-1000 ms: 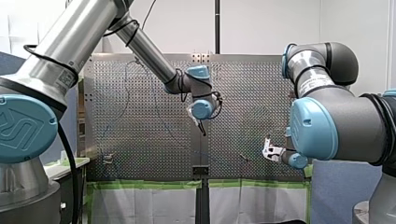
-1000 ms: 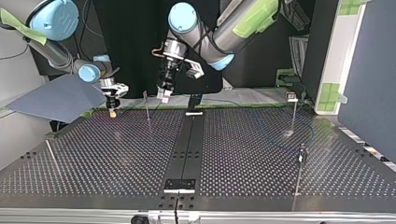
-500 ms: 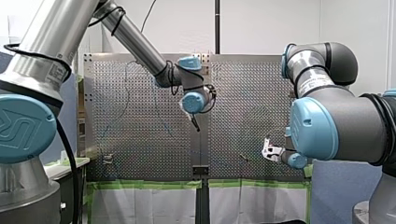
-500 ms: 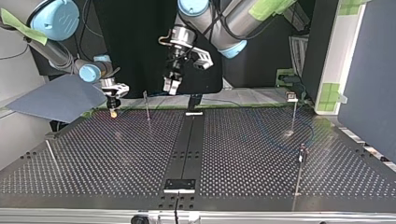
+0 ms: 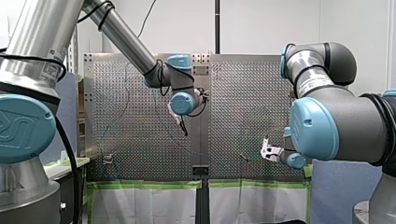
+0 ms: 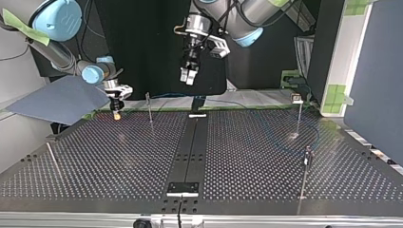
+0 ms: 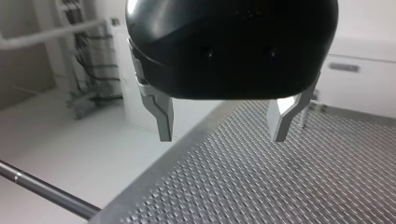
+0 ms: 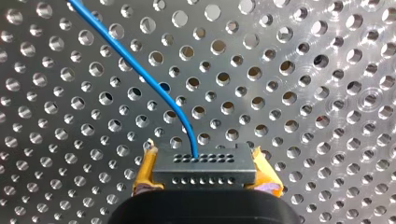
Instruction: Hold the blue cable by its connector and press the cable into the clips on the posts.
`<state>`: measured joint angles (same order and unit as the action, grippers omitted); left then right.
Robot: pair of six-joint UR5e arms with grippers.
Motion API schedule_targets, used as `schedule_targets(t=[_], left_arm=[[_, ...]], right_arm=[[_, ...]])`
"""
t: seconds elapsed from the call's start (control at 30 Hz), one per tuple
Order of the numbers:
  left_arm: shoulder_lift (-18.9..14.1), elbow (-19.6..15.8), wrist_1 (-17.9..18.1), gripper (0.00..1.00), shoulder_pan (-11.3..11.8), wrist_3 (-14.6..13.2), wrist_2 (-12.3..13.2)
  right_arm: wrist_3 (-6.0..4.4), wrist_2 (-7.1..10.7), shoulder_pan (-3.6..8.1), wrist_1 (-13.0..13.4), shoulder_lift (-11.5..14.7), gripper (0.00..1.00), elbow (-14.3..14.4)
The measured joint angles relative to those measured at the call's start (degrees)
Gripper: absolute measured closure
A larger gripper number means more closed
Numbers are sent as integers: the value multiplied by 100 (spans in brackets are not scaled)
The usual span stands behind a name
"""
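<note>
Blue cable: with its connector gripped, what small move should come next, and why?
Probably lower my left gripper toward the blue cable beside the nearest post: it hangs open and empty in front of the upright board, while my right gripper holds the connector.

Robotics lab. Two industrial arms of grey metal tube with light blue joint caps, my left arm (image 5: pixel 116 35) and my right arm (image 5: pixel 336 121), reach toward an upright perforated metal board (image 6: pixel 95 156) drilled with a regular grid of holes. Thin metal posts (image 6: pixel 149 108) stand on it. Strips of green tape (image 5: pixel 144 185) run along its edge. Plain white walls (image 5: pixel 266 23) stand behind. A black backdrop (image 6: pixel 138 52) and a grey-blue partition panel (image 6: pixel 375 95) close in the work cell. The left wrist view shows white cabinets (image 7: pixel 359 88) and bundled wiring (image 7: pixel 88 70) on a rack.
</note>
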<state>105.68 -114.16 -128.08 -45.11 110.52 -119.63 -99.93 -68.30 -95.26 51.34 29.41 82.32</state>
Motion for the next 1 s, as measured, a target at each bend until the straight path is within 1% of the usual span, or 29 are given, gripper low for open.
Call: schedule_targets(t=[0.17,0.53,0.77,0.87,1.0], left_arm=[[0,-233,-22,0,0,-59,-141],[-1,-754,-25,0,-3,-144,-227],[-1,-1100,47,0,5,-330,-291],[-1,-1234,154,0,32,-332,-271],[-1,-1401,314,0,58,-239,-163]], right_arm=[[5,0,-6,0,0,100,0],[15,-1,-20,0,0,100,-1],[26,-12,-19,-4,0,100,0],[68,-31,-5,-12,0,100,-1],[193,-91,31,-96,1,100,0]])
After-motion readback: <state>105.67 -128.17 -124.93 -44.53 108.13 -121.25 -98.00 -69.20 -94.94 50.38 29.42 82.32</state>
